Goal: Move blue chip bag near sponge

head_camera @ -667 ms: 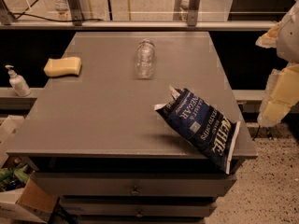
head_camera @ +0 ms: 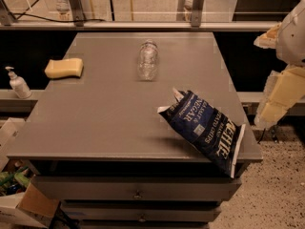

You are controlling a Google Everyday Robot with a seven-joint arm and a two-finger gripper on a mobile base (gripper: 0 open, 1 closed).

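The blue chip bag lies crinkled at the front right corner of the grey table, its lower end hanging over the front edge. The sponge lies at the table's far left edge, well apart from the bag. My gripper hangs off the table's right side, well above the bag's level and to its right, not touching it.
A clear plastic bottle lies on its side in the middle back of the table. A white pump bottle stands on a ledge left of the table. Drawers sit below the tabletop, and boxes on the floor at lower left.
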